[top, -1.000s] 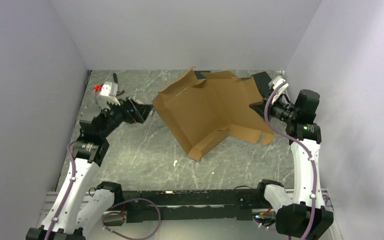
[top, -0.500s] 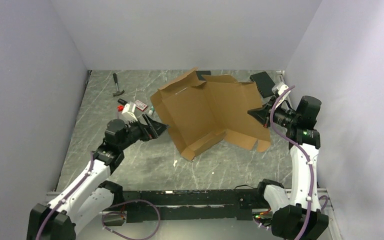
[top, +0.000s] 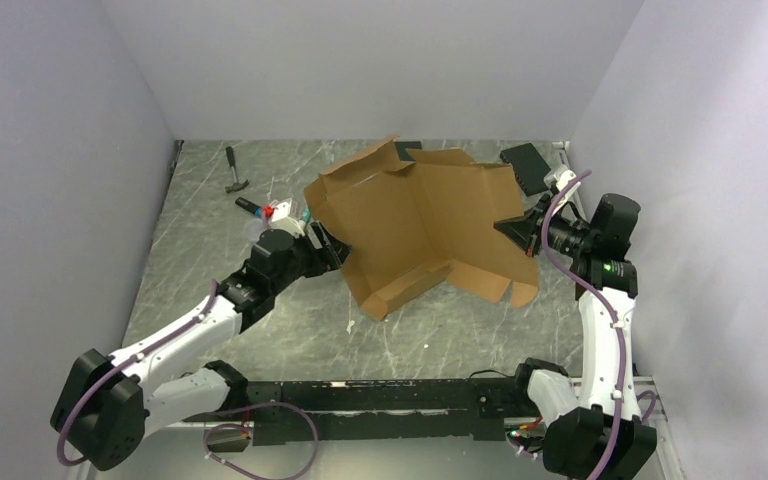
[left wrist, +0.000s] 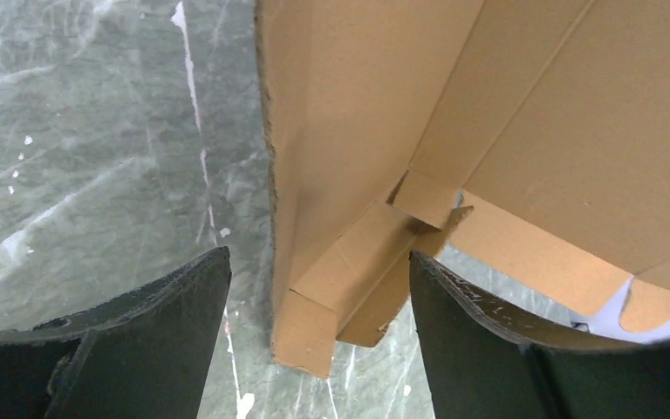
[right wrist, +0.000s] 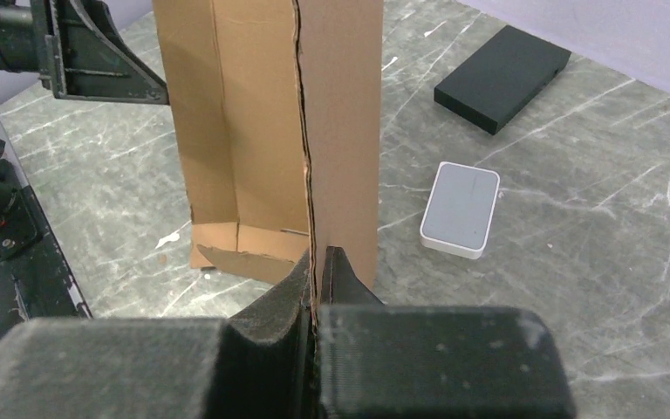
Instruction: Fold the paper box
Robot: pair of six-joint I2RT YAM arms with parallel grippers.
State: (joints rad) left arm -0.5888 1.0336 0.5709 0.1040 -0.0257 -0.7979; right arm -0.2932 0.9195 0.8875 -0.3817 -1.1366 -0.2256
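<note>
The paper box point(top: 415, 215) stands half open in the middle of the table point(top: 190, 220), a bit toward 12 o'clock. The right claw point(top: 516, 228) is pinched tight on the box's edge at 3 o'clock. The left claw point(top: 332, 247) is at the box's 9 o'clock edge, its jaws wide apart with the cardboard wall between them, not squeezing it.

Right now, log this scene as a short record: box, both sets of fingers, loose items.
paper box: partly folded, some flaps standing up
left fingers: open, one on each side of the box's left edge, not gripping
right fingers: shut on the box's right edge
loose items: black slab, white case, hammer
</note>
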